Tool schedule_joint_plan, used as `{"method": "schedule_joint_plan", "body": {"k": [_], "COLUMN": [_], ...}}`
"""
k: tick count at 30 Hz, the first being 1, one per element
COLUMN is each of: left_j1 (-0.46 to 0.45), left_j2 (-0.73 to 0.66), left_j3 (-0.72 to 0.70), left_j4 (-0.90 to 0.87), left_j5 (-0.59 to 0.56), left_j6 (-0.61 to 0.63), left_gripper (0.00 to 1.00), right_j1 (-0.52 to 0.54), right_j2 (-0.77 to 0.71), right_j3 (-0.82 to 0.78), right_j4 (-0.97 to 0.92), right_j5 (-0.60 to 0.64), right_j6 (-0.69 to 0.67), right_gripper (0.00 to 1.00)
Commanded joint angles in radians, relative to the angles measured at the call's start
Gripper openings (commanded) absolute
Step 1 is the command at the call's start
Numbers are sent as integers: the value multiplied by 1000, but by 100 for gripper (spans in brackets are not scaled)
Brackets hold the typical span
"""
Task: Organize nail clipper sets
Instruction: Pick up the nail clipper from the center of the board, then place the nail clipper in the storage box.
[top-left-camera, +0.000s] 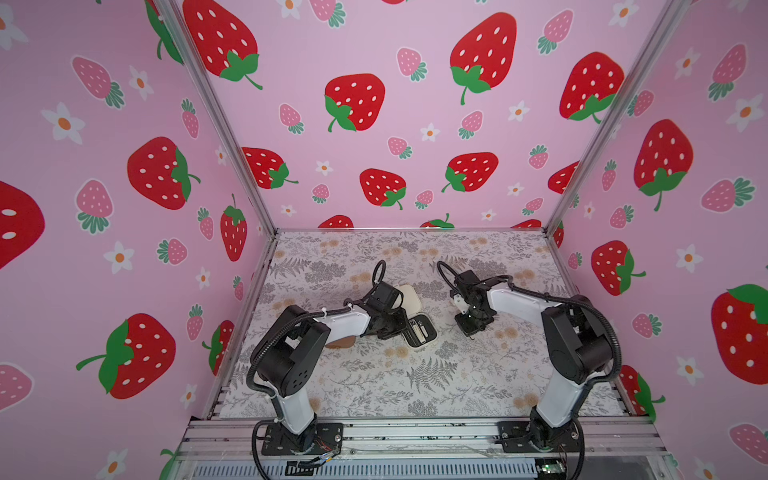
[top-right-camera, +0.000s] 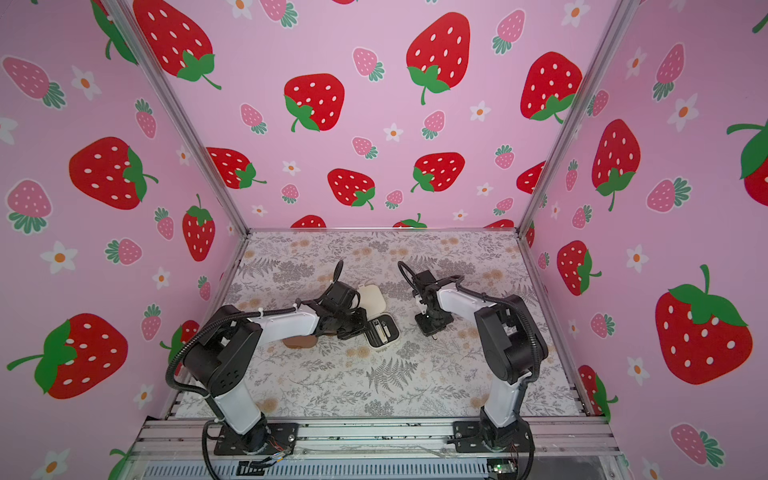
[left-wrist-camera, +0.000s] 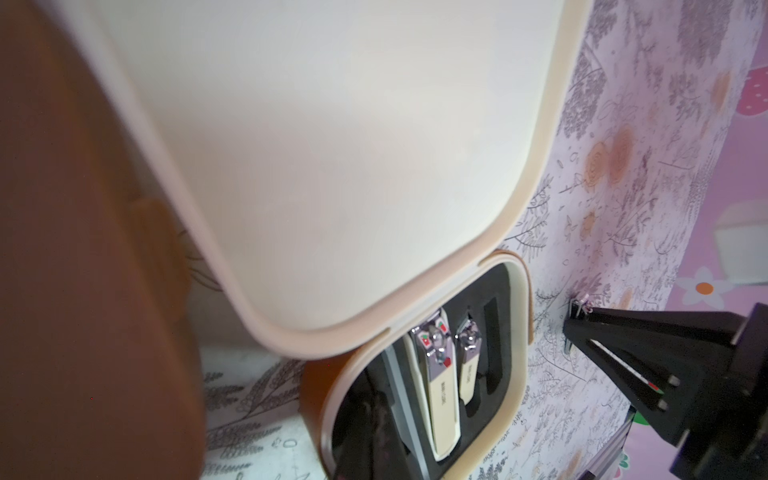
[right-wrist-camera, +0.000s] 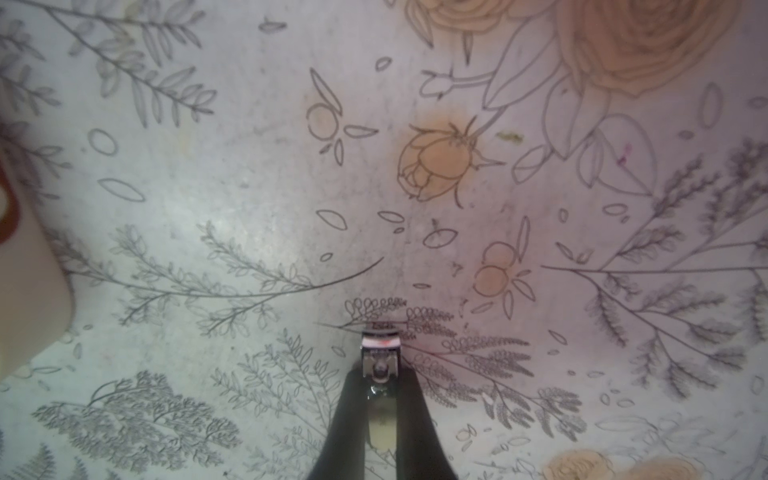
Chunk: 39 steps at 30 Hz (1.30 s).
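Nail clipper (right-wrist-camera: 379, 353) is pinched in right tool (right-wrist-camera: 380, 374), long axis along the fingers (right-wrist-camera: 345, 415), head pointing down at counter (right-wrist-camera: 249, 166), near open cream case (top-left-camera: 428, 345). Left tool (top-left-camera: 395, 328) is pressed together by case lid.

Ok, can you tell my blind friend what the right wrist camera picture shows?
The black right gripper pinches a small silvery nail clipper, close over a table cover printed with grey ferns and peach roses. A blurry cream shape peeks in at one edge.
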Motion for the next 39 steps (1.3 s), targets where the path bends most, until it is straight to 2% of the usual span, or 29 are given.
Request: {"method": "schedule_joint_plan", "body": {"k": [1,16,27,39], "left_j1": [-1,-1,-1,-1], "left_j2": [31,32,31,32], "left_j3": [13,13,12,15], "left_j4": [-42,-37,-37,-40], "left_j5": [-8,-7,-7,-5], "left_j6": [3,1,1,3], "left_gripper": [0,0,0,0], "right_j1": [-3,108,196,226], "right_j2": [-2,-45,104,214], "right_j3": [15,208,379,428], "right_j4": [-42,-164,-189,-174], "right_j5": [-11,-72,-136,-152], "right_j6": [6,102,150,176], "right_gripper": [7,7,7,7]}}
